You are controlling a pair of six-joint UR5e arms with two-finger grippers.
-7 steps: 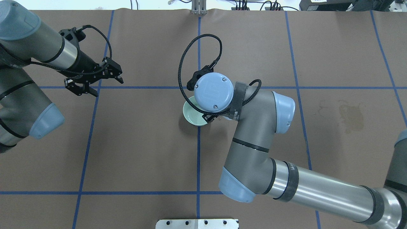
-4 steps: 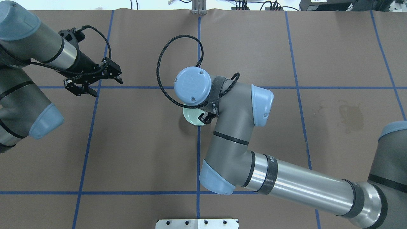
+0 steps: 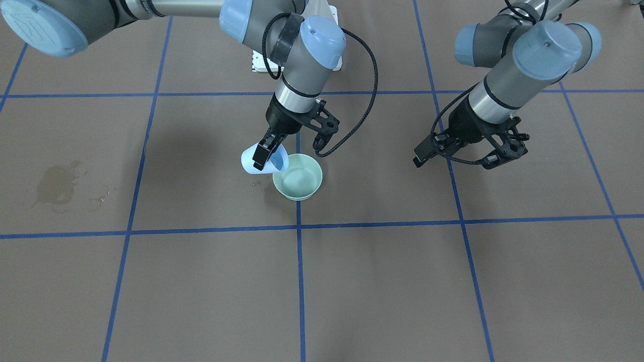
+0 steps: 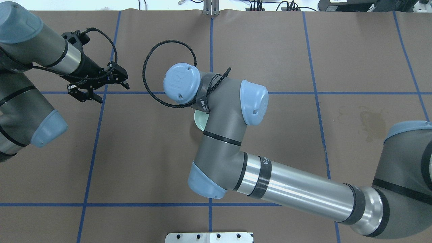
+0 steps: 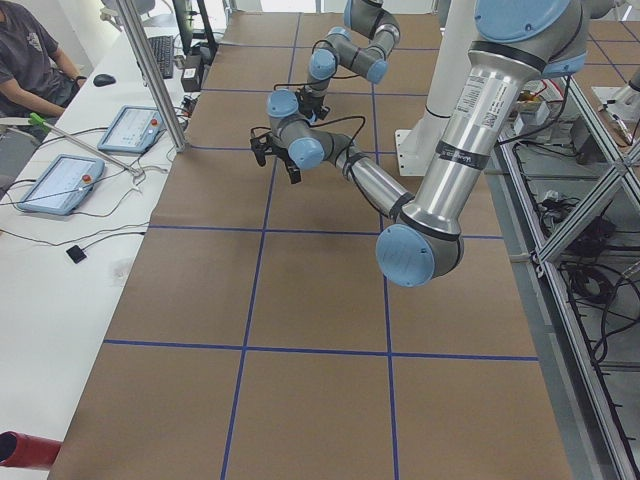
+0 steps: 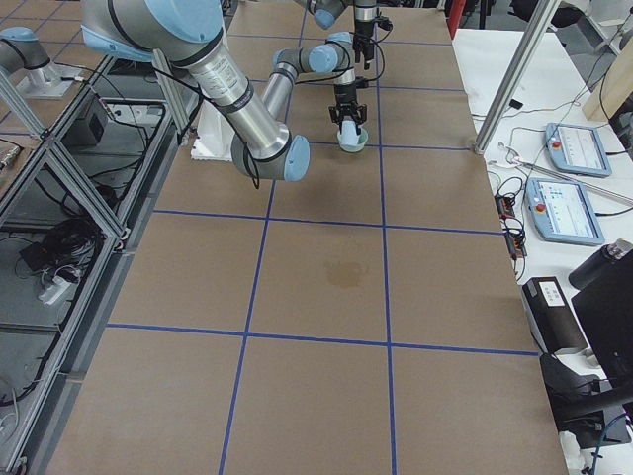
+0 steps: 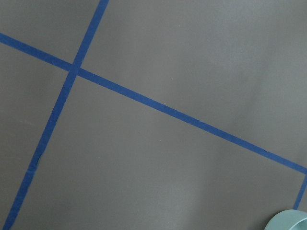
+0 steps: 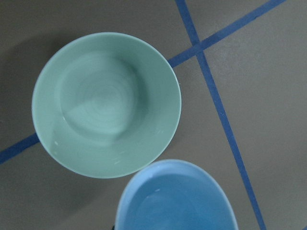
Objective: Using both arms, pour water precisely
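Note:
My right gripper [image 3: 265, 152] is shut on a light blue cup [image 3: 254, 162], which it holds tilted with the lip at the rim of a pale green bowl [image 3: 298, 177]. The right wrist view looks straight down into the bowl [image 8: 106, 103] and shows the cup [image 8: 177, 201] just below it. The water shows only as faint rings and small glints inside the bowl. In the overhead view the right arm covers all but a sliver of the bowl [image 4: 199, 121]. My left gripper [image 4: 114, 93] hangs open and holds nothing, well off to the side [image 3: 452, 160].
Small wet spots [image 3: 256, 184] lie on the brown paper beside the bowl. A dried stain [image 4: 371, 123] marks the paper on the robot's right. Blue tape lines cross the table. The white pedestal plate [image 4: 209, 237] sits at the near edge. The bowl's rim [image 7: 292, 220] shows in the left wrist view's corner.
The right arm's wrist and elbow have swung leftward in the overhead view, so they now cover nearly all of the bowl. The left arm has stayed put.

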